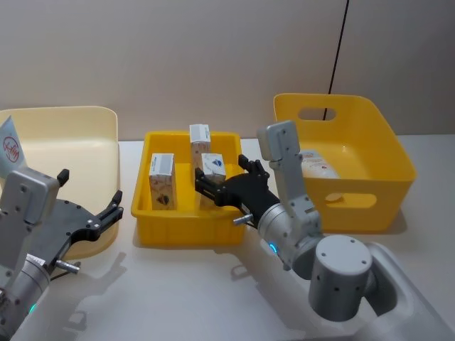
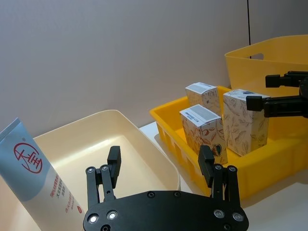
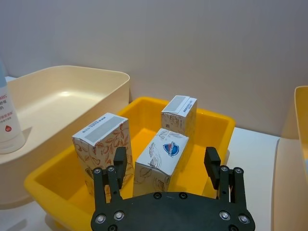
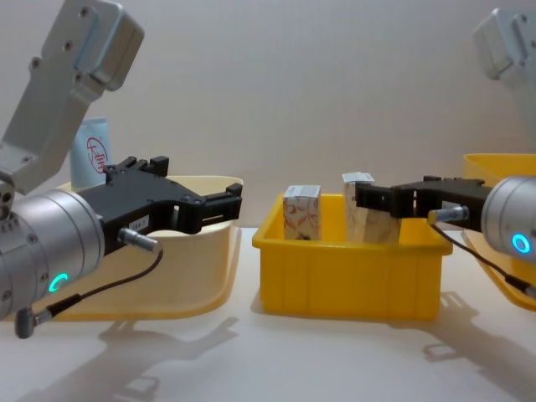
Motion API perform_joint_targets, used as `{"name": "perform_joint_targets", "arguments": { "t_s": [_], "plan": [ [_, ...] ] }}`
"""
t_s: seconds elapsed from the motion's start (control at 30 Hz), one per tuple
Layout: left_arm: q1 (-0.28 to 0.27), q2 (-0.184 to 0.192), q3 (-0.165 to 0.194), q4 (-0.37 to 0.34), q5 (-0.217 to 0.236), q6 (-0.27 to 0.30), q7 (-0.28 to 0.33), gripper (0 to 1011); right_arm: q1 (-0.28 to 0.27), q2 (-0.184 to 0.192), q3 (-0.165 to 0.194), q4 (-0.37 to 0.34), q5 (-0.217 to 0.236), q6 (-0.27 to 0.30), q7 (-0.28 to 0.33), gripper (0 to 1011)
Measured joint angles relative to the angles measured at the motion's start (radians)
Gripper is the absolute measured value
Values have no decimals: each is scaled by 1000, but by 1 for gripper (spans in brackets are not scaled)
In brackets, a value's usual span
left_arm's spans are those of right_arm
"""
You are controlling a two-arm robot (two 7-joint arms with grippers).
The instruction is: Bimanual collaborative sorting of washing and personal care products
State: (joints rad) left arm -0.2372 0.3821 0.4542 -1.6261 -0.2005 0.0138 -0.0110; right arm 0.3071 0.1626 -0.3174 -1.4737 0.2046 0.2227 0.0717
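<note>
Three whitish cartons with reddish-brown print stand in the shallow yellow tray point(image 1: 146, 231): one at the left point(image 1: 162, 181), one at the back point(image 1: 200, 136), one with a blue logo at the right point(image 1: 213, 165). My right gripper point(image 1: 222, 176) is open, its fingers level with the blue-logo carton point(image 3: 163, 156) and either side of it, not clamped. A light-blue tube point(image 2: 33, 173) with a red logo stands in the cream bin point(image 1: 78, 124) at its far left. My left gripper point(image 1: 106, 213) hangs open over that bin's near right rim, holding nothing.
A deep yellow bin point(image 1: 370, 142) with handle cut-outs stands at the right, and a pale item with red print point(image 1: 318, 165) lies inside it. White tabletop point(image 1: 185, 291) stretches in front of the tray. A grey wall rises close behind.
</note>
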Motion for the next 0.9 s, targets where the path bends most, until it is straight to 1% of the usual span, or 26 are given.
{"name": "perform_joint_targets", "arguments": {
  "t_s": [0.3, 0.63, 0.7, 0.73, 0.77, 0.83, 0.9],
  "plan": [
    [0, 0, 0, 0, 0, 0, 0, 1003, 28, -31, -9, 49, -20, 22, -20, 1001],
    [0, 0, 0, 0, 0, 0, 0, 1003, 57, -58, -13, 99, -32, 32, -28, 1000],
    [0, 0, 0, 0, 0, 0, 0, 1003, 60, -61, -14, 103, -33, 33, -28, 978],
    [0, 0, 0, 0, 0, 0, 0, 1003, 62, -63, -14, 108, -34, 34, -29, 944],
    [0, 0, 0, 0, 0, 0, 0, 1003, 63, -64, -15, 109, -35, 35, -29, 944],
    [0, 0, 0, 0, 0, 0, 0, 1003, 66, -67, -15, 114, -36, 36, -30, 869],
    [0, 0, 0, 0, 0, 0, 0, 1003, 68, -68, -15, 117, -37, 36, -31, 836]
  ]
}}
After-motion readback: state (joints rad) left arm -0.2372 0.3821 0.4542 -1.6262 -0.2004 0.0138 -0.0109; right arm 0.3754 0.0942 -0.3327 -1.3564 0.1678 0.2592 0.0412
